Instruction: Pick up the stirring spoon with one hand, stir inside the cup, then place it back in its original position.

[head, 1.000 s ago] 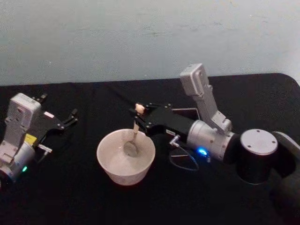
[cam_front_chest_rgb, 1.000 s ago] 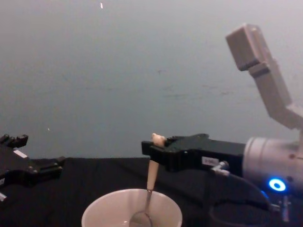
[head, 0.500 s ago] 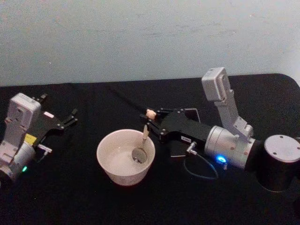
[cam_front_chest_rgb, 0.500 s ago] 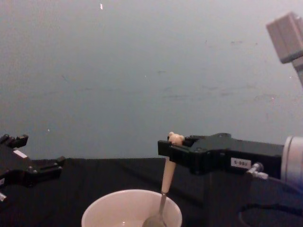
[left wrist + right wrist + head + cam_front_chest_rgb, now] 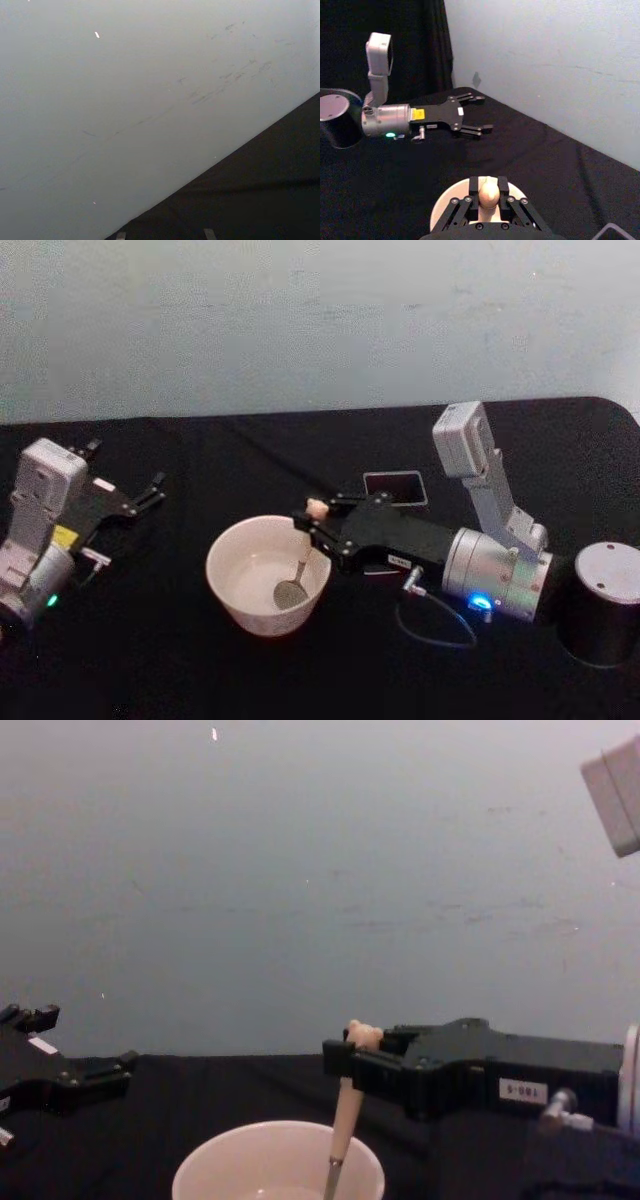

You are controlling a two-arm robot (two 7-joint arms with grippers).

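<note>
Surface: a desk point(image 5: 200, 670) under black cloth, with a plain pale wall rising behind its rear edge.

Item 1, the cup point(image 5: 232, 595). Cream, round and wide, it stands upright about midway between the left and right edges, nearer the front edge than the rear.

Item 2, the stirring spoon point(image 5: 302, 565). It is inside the cup, tilted. The metal bowl is low in the cup's well, and the beige handle rises up and out over the rim on the side toward the right edge. The bear head shows just above my clamp. I cannot tell whether the bowl touches the cup's floor.

Item 3, my right gripper point(image 5: 313, 520). It reaches in from the right edge, level, and ends over the cup's right-hand rim. Its jaws are clenched on the top of the spoon's handle, just beneath the bear head. The right wrist view confirms this: the head sits pinched between the two black fingers, with the cup below.

Item 4, the holder box point(image 5: 395, 485). Dark grey and oblong, it lies beneath my right gripper, toward the rear edge and apart from the cup.

Item 5, my left gripper point(image 5: 125, 468). It is parked near the left edge, well apart from the cup. Its jaws are spread wide and grasp nothing.
</note>
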